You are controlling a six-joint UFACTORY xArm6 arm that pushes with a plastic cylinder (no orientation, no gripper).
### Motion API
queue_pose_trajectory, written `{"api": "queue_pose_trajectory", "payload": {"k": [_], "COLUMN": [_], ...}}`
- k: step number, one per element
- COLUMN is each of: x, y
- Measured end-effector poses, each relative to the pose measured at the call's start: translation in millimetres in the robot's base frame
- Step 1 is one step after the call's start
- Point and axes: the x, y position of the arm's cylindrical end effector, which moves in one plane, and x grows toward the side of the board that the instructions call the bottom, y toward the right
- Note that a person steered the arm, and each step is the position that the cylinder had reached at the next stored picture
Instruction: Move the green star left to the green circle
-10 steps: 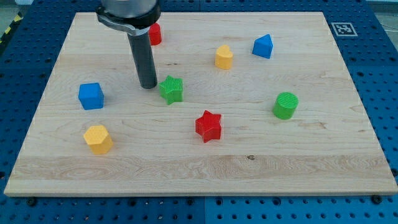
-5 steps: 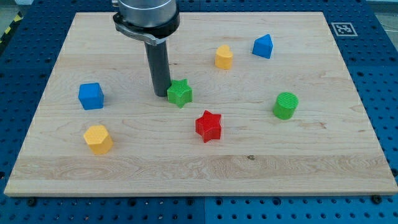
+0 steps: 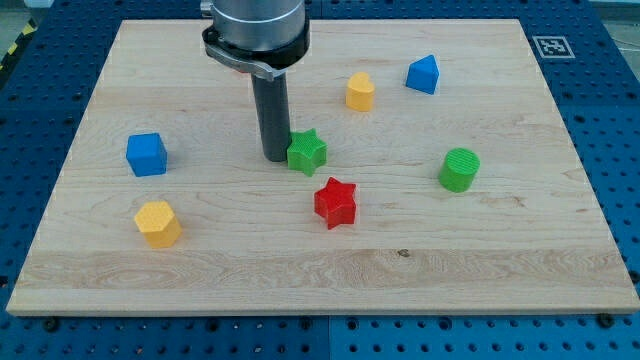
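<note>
The green star (image 3: 307, 152) lies near the middle of the wooden board (image 3: 500, 250). My tip (image 3: 276, 157) stands right against the star's left side, touching it. The green circle (image 3: 459, 169), a short cylinder, stands well to the star's right, near the board's right side. The rod rises from the tip toward the view's top.
A red star (image 3: 335, 202) lies just below and right of the green star. A yellow block (image 3: 360, 91) and a blue block (image 3: 423, 74) sit at the upper right. A blue cube (image 3: 146, 154) and a yellow hexagonal block (image 3: 157, 222) sit at the left.
My tip has slid to the right, pushing the green star to the right with it, closer to the green circle. The other blocks have not moved.
</note>
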Motion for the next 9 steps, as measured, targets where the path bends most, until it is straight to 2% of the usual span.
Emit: {"api": "queue_pose_trajectory", "payload": {"k": [5, 7, 9], "x": [1.6, 9.9, -20.0], "y": [21.3, 48.6, 48.6]}}
